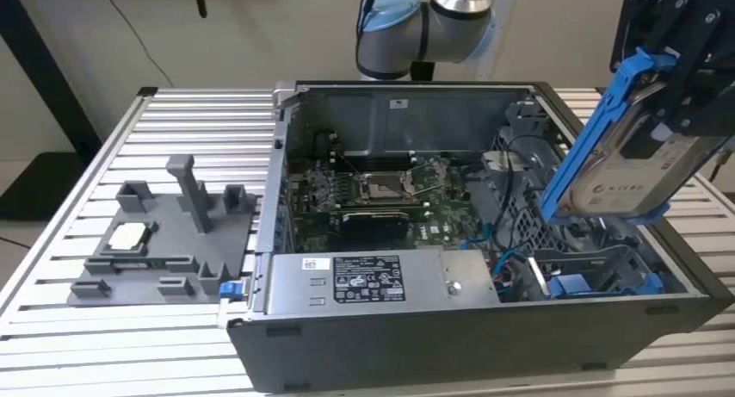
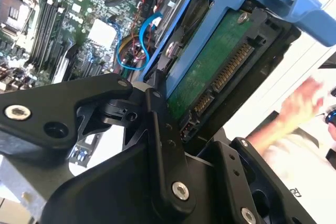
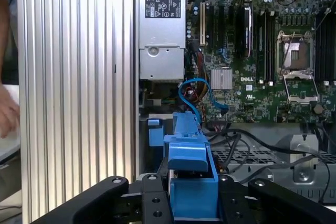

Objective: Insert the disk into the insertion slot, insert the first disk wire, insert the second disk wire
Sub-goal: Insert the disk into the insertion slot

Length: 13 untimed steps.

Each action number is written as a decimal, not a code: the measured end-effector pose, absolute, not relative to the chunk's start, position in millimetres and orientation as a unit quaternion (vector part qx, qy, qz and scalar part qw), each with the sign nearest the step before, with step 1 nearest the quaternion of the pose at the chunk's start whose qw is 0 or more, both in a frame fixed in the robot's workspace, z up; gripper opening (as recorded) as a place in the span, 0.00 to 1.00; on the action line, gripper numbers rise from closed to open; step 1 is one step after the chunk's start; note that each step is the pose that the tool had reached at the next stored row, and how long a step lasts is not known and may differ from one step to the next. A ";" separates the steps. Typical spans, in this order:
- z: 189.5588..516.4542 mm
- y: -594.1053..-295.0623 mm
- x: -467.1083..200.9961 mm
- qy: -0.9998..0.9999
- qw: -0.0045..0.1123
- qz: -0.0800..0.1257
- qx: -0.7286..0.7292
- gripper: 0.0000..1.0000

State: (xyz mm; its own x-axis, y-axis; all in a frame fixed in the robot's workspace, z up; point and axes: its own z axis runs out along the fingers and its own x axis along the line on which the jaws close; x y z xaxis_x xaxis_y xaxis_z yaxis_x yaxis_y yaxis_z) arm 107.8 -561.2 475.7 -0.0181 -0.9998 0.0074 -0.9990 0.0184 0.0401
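Observation:
My gripper hangs above the open computer case's side at the exterior view's right, shut on the disk. The disk is a silver drive with a white label in a bright blue carrier, tilted steeply, its lower end over the case. In the second wrist view the disk's green board sits between my black fingers. The first wrist view shows its blue carrier edge-on. The insertion slot, a grey bay with blue rails, lies below the disk in the case's near corner. A loose blue wire loops beside it.
The grey power-supply box lines the case's front wall, with the motherboard behind it. A grey fixture stands on the slatted table at the exterior view's left. A person's hand is well away from the case.

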 end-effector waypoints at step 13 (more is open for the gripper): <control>463.7 -562.0 108.8 -0.714 0.017 -0.012 0.700 0.33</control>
